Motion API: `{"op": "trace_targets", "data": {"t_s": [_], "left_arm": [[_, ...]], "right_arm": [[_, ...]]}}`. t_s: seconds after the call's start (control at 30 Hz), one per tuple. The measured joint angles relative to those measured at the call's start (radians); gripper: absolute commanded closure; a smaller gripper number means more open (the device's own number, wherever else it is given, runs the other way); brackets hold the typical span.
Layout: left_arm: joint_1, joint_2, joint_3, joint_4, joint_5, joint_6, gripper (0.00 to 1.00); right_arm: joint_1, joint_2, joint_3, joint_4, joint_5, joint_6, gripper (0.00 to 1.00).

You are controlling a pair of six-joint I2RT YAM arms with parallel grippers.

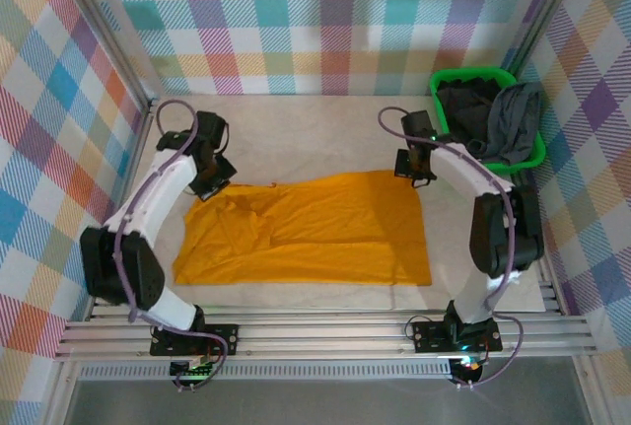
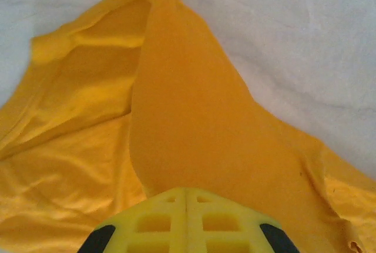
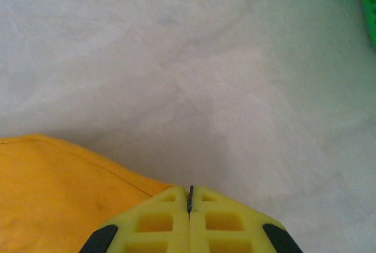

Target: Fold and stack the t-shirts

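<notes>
The mustard-orange t-shirt [image 1: 306, 228] lies spread across the middle of the white table cover, folded to a wide rectangle. My left gripper [image 1: 212, 183] is at its far left corner, shut on the cloth. In the left wrist view the shirt [image 2: 194, 118] rises in a tent up to the closed left gripper [image 2: 187, 193]. My right gripper [image 1: 415, 174] is at the far right corner. In the right wrist view the right gripper [image 3: 190, 189] is shut, and the shirt's hemmed edge [image 3: 59, 194] runs into it. The mid grey t-shirt [image 1: 518, 119] and the near-black t-shirt [image 1: 468, 109] lie crumpled in the basket.
The bright green plastic basket [image 1: 449, 78] stands in the far right corner; its rim [image 3: 370, 0] shows at the right wrist view's top right. Checked walls close in the table on three sides. Bare white cover [image 1: 315, 129] lies beyond the shirt.
</notes>
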State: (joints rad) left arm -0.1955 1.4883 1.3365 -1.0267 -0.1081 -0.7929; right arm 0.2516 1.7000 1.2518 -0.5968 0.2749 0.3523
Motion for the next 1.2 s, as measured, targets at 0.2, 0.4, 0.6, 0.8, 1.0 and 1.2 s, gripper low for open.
{"op": "trace_targets", "data": {"t_s": [0.2,0.4,0.6,0.8,1.0,1.2], "left_arm": [[0.000,-0.208,-0.121,-0.061,-0.046,-0.029,1.00],[0.000,-0.308,-0.225,-0.107,-0.081,-0.031,1.00],[0.000,-0.392,-0.323,-0.127,-0.092,-0.030,1.00],[0.000,-0.399,-0.418,-0.123,-0.076,-0.029,1.00],[-0.001,-0.407,-0.481,-0.119,-0.046,-0.029,1.00],[-0.010,-0.413,-0.512,-0.112,-0.033,-0.029,1.00]], "right_arm": [[-0.004,-0.146,-0.182,0.006,0.010,0.010,1.00],[-0.004,-0.260,-0.295,-0.011,-0.002,0.032,1.00],[-0.004,-0.326,-0.356,-0.036,-0.040,0.060,0.97],[-0.002,-0.327,-0.399,-0.081,-0.067,0.082,0.96],[-0.001,-0.312,-0.400,-0.101,-0.079,0.090,0.92],[0.004,-0.294,-0.400,-0.115,-0.086,0.119,0.77]]}}
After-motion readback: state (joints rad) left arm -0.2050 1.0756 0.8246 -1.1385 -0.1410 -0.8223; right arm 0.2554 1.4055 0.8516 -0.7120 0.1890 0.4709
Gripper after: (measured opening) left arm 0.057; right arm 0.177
